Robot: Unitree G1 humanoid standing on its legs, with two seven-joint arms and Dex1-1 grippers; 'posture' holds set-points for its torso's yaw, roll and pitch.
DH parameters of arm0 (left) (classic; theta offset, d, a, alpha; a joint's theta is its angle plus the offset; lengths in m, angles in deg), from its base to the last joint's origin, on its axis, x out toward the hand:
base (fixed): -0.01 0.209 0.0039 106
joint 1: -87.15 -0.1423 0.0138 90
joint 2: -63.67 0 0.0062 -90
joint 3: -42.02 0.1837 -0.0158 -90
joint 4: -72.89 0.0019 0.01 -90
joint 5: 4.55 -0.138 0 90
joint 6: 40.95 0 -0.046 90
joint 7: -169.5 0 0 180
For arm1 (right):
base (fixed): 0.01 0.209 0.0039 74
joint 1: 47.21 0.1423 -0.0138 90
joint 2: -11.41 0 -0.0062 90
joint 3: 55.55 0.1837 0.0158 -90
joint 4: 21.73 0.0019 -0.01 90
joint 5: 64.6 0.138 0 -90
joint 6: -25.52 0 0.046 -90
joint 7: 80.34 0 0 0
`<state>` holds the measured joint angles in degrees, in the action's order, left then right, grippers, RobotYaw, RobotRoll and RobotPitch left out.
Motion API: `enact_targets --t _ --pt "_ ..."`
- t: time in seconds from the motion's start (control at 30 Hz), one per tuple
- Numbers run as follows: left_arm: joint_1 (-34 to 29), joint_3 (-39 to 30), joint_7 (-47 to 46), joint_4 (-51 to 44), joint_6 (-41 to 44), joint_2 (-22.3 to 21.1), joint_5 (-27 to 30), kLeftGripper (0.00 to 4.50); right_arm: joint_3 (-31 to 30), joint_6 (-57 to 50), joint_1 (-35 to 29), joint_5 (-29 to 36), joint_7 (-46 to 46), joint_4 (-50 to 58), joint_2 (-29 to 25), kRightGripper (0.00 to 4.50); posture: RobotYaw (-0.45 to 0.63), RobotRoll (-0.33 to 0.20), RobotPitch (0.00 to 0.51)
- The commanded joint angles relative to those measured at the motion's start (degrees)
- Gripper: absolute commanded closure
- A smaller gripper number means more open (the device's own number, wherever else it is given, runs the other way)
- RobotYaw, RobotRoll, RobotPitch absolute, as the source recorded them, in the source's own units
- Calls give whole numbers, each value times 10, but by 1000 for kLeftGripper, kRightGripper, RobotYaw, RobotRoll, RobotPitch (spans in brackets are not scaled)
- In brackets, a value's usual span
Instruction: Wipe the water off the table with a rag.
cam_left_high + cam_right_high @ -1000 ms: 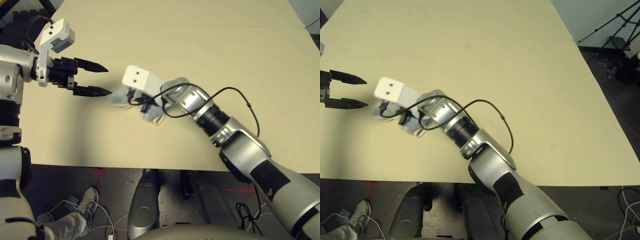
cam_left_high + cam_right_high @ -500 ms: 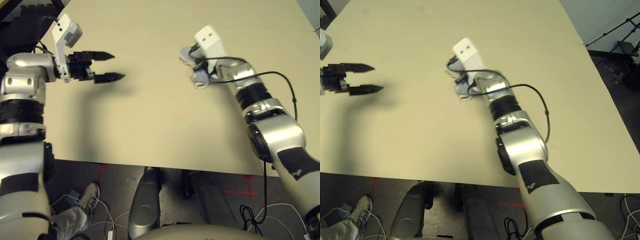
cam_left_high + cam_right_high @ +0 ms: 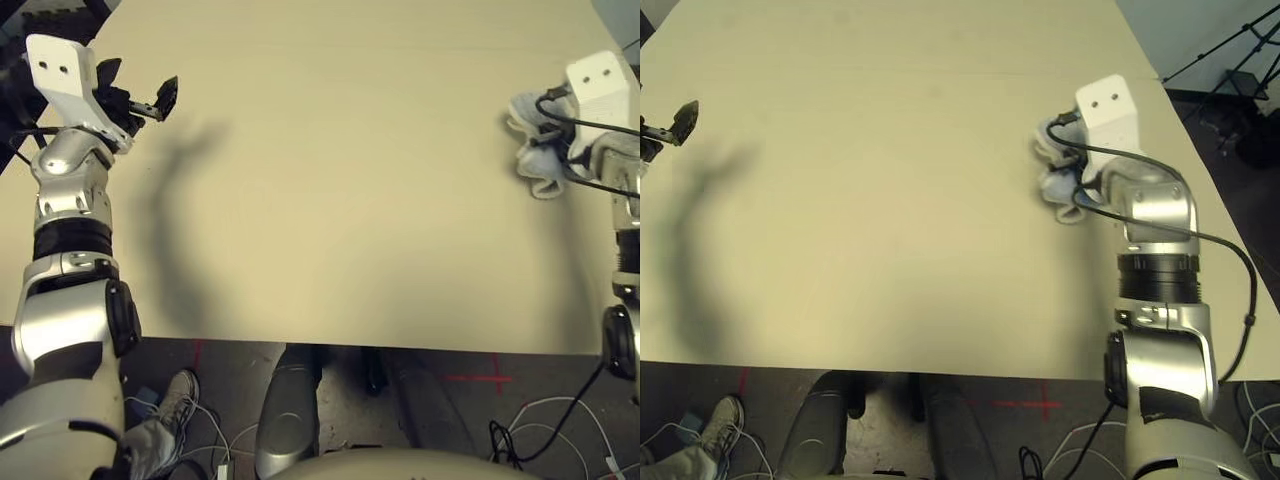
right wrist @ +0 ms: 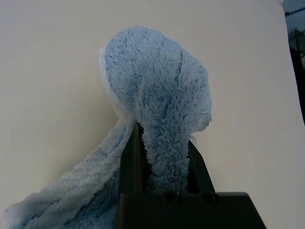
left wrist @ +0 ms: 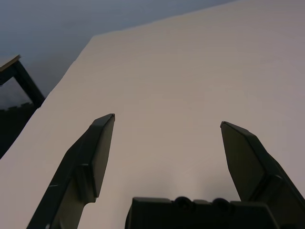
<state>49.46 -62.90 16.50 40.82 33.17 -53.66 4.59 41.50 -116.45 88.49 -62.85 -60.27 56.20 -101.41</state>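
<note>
The next stroke turns on where the terry rag sits: at the robot's right side of the desk, close to its right-hand edge, pinched in the right jaws. These are pressed together on the cloth, a rounded bunch standing out past the tips and a fold trailing off to one side. Seen from the head, the bunched cloth runs roughly near to far, on the inner side of the white wrist camera. Whether its underside touches the desk cannot be told.

The right arm is plainly the nearer one; the left jaws are spread and hold nothing, well apart from the rag over the opposite side of the desk. With so little desk left to the right, the coming move probably calls for a sweep back inward, or a shift to a fresh strip; carrying on outward could drag the cloth off the edge.

Against the earlier frames, the rag has travelled a long way: a second ago it was just beside the left jaws, then near mid-desk, and now it is far to the right. The left jaws have drawn back outward too. The wipe looks well under way, though whether any water remains cannot be made out, and loose folds could smear a droplet rather than lift it.
</note>
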Motion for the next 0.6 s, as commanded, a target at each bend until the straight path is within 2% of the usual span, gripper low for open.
enact_targets --t 0.03,0.3,0.37,0.43,0.6 --pt "-12 -10 -23 34 -16 8 -3 0 6 -5 -9 14 -7 -2 30 4314 178 0 272" --pt "-16 -15 -52 69 -25 20 0 0 28 35 -22 18 -41 -78 84 4314 205 0 271" --pt "-17 -16 -50 69 -25 20 1 0 35 57 -27 25 -38 -97 91 3568 215 0 271" --pt "-18 -16 -48 68 -24 21 1 0 53 85 -29 35 -42 -112 98 3032 222 0 271" --pt "-10 -21 -38 69 -18 26 10 0 98 240 -37 68 -24 -130 103 1392 237 0 271"
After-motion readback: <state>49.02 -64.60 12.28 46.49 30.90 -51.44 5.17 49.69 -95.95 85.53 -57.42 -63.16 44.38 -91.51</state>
